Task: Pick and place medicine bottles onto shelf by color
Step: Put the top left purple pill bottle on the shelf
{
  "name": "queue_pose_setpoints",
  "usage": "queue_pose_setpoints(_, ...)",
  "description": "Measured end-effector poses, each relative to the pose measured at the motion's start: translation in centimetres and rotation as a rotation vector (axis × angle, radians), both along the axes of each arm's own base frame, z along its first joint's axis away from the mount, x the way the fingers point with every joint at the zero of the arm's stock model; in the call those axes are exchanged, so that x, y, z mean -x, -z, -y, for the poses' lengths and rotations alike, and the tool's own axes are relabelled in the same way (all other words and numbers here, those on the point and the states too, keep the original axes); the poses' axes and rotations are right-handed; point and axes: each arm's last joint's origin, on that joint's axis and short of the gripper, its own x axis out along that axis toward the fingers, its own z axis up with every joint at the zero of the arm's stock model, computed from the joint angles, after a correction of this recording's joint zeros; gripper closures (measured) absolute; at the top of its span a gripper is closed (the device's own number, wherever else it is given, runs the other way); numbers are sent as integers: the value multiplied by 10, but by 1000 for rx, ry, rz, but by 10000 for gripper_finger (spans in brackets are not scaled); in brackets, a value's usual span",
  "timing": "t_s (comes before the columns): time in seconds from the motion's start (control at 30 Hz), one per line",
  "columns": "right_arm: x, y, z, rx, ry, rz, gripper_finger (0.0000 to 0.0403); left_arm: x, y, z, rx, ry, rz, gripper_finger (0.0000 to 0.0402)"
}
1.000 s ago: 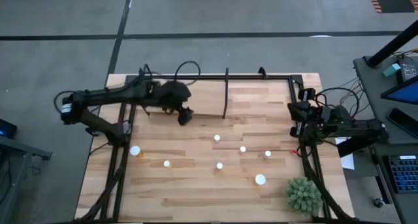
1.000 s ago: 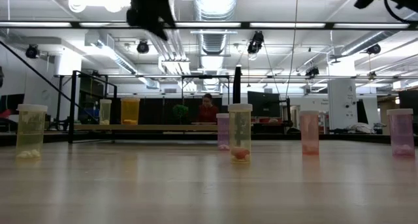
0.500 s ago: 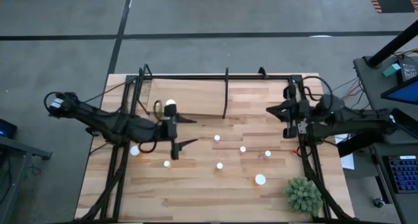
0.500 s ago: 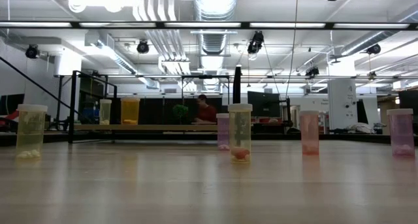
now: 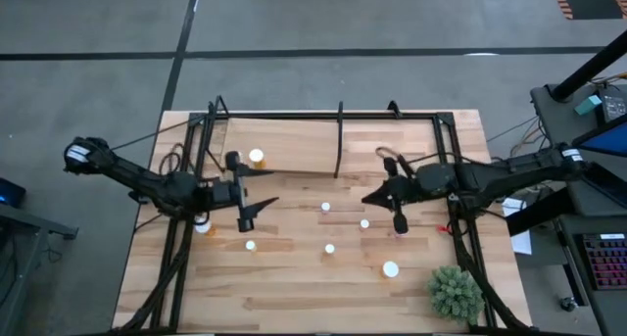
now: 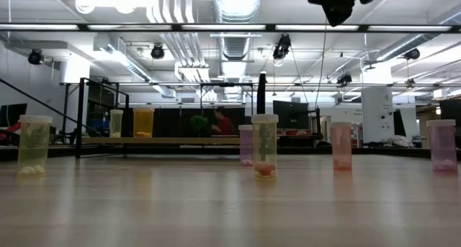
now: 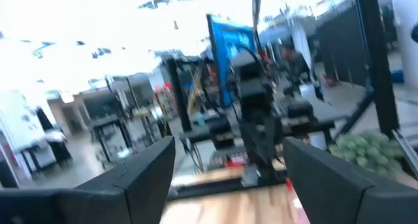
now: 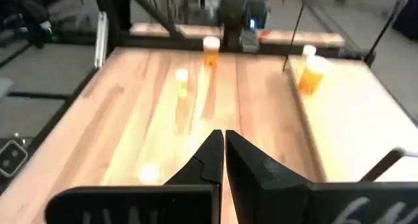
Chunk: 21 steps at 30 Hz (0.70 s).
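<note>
1. Left gripper [image 5: 257,211] at left-centre of the high view, above the worktop [image 5: 294,297]; fingers spread wide, nothing between them; in the left wrist view the two fingers [image 7: 140,175] stand well apart with only the room between.
2. Right gripper [image 5: 398,222] at right-centre of the high view, fingers pressed together, holding nothing; right wrist view shows the fingers [image 8: 212,160] touching over bare wood.
3. Shelf [image 5: 294,150] in the upper middle of the high view, black post [image 5: 339,140] upright at its right end; an orange bottle [image 5: 256,158] and a smaller yellow one stand on it, left part.
4. Other bottles loose on the worktop, white caps seen from above: one [image 5: 202,225] beside the left arm, one [image 5: 250,245] lower left, [image 5: 325,208] and [image 5: 329,248] in the centre, [image 5: 363,222] just left of the right gripper, a larger one [image 5: 390,269] lower right.
5. Low view: yellow bottle [image 6: 34,145] at far left, yellow-green one [image 6: 264,146] in the centre, pinkish ones [image 6: 341,145] and [image 6: 441,145] to the right, all upright.
6. Plant [image 5: 455,293] at the lower right corner of the worktop.
</note>
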Motion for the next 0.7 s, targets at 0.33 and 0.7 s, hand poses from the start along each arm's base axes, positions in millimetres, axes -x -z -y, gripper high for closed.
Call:
queue_pose_setpoints(0.33, -53, -24, -9, 26, 22, -133, 394, 25, 3, -9, -45, -25, 51, 134)
queue_pose_setpoints(0.7, -108, -21, -17, 134, 57, -427, 394, 34, 15, -12, -18, -16, 52, 134)
